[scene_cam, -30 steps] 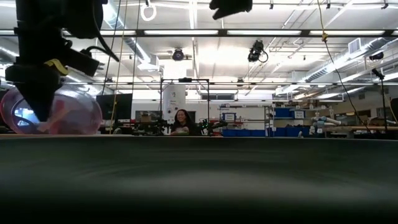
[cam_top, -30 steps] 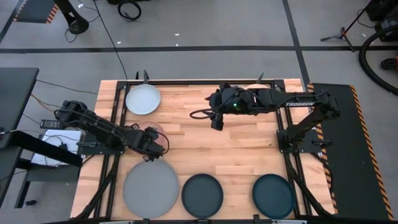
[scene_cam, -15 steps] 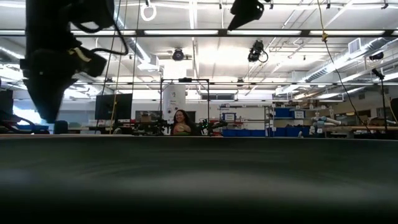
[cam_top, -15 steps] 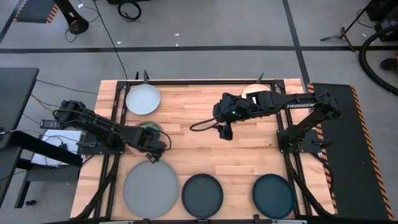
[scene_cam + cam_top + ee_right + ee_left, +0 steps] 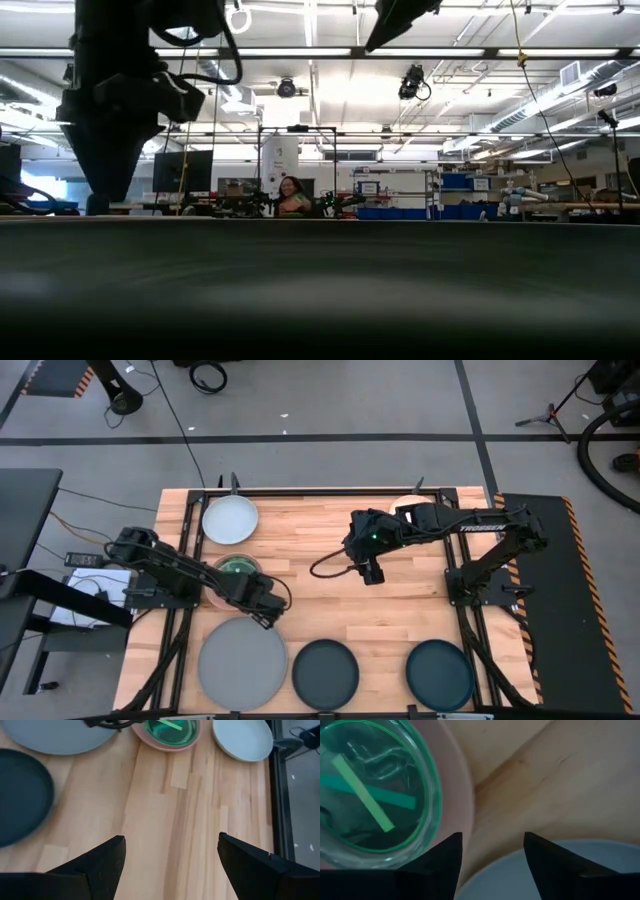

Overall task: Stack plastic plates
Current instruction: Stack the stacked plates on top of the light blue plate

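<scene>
Where the high view looks down: large grey plate [image 5: 243, 664] at the near edge of the wooden table [image 5: 400, 620], two dark teal plates [image 5: 325, 672] in a row beside it on the right. Pale blue-grey plate [image 5: 230, 520] at the far left corner. Salmon pink plate [image 5: 215, 592] between pale and grey ones, with a clear green-rimmed plate [image 5: 236, 566] lying in it. Cream plate [image 5: 404, 507] at the far right, mostly hidden under the right arm. Left gripper [image 5: 268, 610] just beyond the far rim of the grey plate, beside the pink one. Right gripper [image 5: 370, 572] over bare wood near the table's middle, well apart from all plates.

Low view: dark gripper body [image 5: 112, 150] hanging at the left, a person [image 5: 291, 197] far back in the room.

Left wrist view: left fingers [image 5: 445, 857] apart, nothing between them, only wood; green-rimmed plate [image 5: 372, 795] inside pink plate [image 5: 459, 795], grey rim [image 5: 510, 875] near the fingertips.

Right wrist view: right fingers [image 5: 107, 857] wide apart and empty, above bare wood; grey, teal, pink and pale plates farther off.
</scene>
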Controlling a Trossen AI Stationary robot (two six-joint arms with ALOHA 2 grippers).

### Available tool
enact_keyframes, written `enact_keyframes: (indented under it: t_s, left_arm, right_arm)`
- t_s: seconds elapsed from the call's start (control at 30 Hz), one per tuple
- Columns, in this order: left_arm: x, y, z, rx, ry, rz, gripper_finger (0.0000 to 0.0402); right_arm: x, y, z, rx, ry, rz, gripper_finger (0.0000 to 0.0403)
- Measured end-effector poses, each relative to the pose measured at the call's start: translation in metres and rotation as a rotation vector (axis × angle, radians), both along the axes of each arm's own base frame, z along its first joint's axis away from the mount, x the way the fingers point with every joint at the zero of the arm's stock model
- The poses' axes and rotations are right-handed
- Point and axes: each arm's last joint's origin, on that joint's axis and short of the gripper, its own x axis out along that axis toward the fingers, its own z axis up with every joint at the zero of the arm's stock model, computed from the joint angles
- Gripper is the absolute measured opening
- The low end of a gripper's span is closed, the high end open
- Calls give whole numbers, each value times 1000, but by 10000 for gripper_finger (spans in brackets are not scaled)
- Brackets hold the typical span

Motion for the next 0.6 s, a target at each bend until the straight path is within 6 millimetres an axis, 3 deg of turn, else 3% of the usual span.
enact_keyframes:
  t_s: [0.3, 0.6]
  left_arm:
    - [10, 3, -3, -44, 18, 29, 208]
    - [0, 23, -17, -61, 115, -17, 208]
  right_arm:
    - [1, -17, 1, 34, -26, -59, 319]
    - [4, -10, 3, 148, -63, -132, 319]
